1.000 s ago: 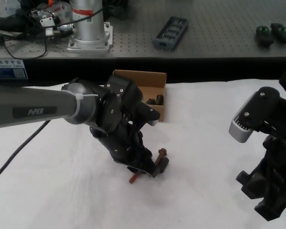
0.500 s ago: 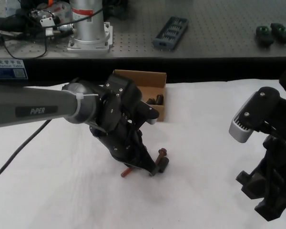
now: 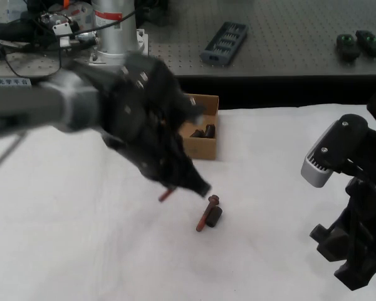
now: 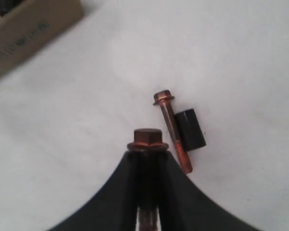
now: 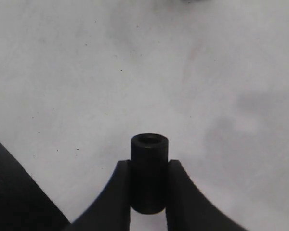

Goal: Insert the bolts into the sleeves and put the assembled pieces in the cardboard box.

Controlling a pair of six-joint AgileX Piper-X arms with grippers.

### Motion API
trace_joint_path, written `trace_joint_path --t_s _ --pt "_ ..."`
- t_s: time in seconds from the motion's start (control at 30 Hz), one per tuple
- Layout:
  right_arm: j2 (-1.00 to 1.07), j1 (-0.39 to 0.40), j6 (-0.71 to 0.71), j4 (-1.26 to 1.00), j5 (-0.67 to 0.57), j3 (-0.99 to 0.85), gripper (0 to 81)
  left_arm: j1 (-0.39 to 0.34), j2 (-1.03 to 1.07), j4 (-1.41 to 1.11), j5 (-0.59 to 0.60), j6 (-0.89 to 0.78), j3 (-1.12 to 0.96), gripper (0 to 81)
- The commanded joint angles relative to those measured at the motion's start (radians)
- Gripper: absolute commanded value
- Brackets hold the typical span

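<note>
Left of centre in the high view, the left fingers (image 4: 116, 192) clamped a copper bolt (image 4: 147, 139) by its shank. At lower right, the right fingers (image 5: 119, 192) pinched a black sleeve (image 5: 149, 149). Both seemed rigid, light and slippery, best gripped mid-body.

The left end effector (image 4: 148, 159) has risen from the cloth (image 3: 269, 188), a bolt (image 4: 147, 138) clamped.

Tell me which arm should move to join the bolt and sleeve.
Left, probably. The left gripper holds a bolt above the cloth, mid-bench, free to travel. The right gripper grips a sleeve with its open bore showing, so it can wait as the target.
</note>
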Motion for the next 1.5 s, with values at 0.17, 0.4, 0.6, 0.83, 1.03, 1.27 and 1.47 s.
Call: trace_joint_path --t_s 0.17,0.4,0.6,0.83,1.03,1.27,1.47 --pt "-0.009 -0.001 -0.002 -0.122 -0.201 -0.002 2.8 0.093 -0.226 -0.223 0.2 -0.267 0.22 0.6" --pt "0.007 -0.001 0.089 -0.333 -0.419 -0.002 2.8 0.156 -0.411 -0.688 0.372 -0.633 0.481 0.6" --pt "0.069 0.006 0.17 -0.501 -0.554 -0.002 2.8 0.169 -0.48 -1.149 0.391 -0.928 0.622 0.6" --pt "0.153 0.058 0.318 -0.72 -0.678 -0.002 2.8 0.169 -0.482 -1.285 0.493 -1.027 0.647 0.6" --pt "0.174 0.069 0.404 -0.863 -0.696 -0.002 2.8 0.169 -0.482 -1.285 0.54 -1.027 0.647 0.6" --pt "0.174 0.069 0.458 -0.95 -0.687 -0.002 2.8 0.169 -0.482 -1.324 0.555 -1.06 0.647 0.6" --pt "0.174 0.069 0.474 -0.942 -0.677 -0.002 2.8 0.169 -0.482 -1.391 0.555 -1.08 0.647 0.6"
